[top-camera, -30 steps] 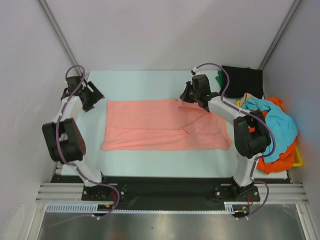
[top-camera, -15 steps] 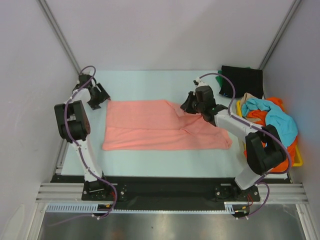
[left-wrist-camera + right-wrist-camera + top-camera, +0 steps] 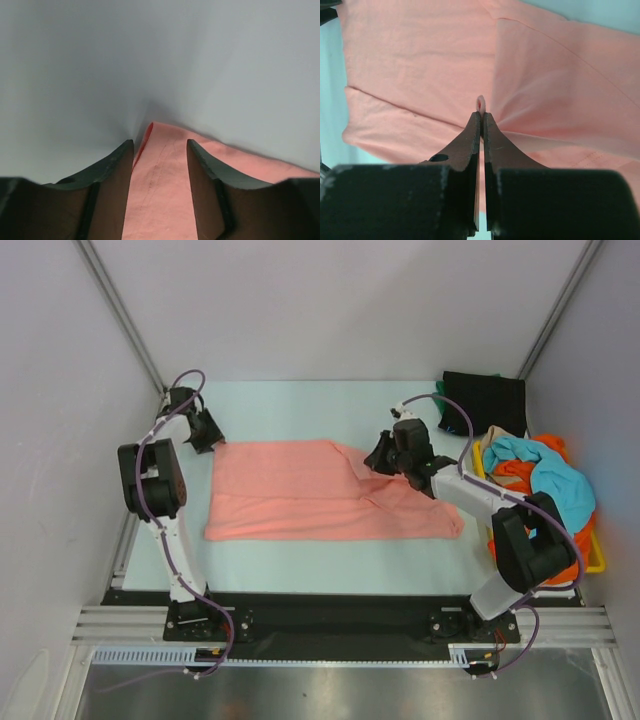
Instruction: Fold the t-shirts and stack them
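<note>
- Right wrist view: the right hand (image 3: 481, 114) is closed tight on a small pinch of the salmon pink t-shirt (image 3: 290, 502), which lies spread on the counter (image 3: 300, 405) between the arms. What may go wrong?
- The pinch is thin and may slip out when pulled. The left hand (image 3: 160, 150) is open astride the far left corner, holding nothing. If only one side lifts, the fold probably goes crooked.
- How many shirts?
- Six, it seems. One pink, one black t-shirt (image 3: 490, 400) folded far right, and a green t-shirt (image 3: 440, 395) at its edge. On the yellow tray (image 3: 597, 562) there is a heap: turquoise t-shirt (image 3: 555, 485), orange t-shirt (image 3: 545, 565), beige t-shirt (image 3: 492, 435).
</note>
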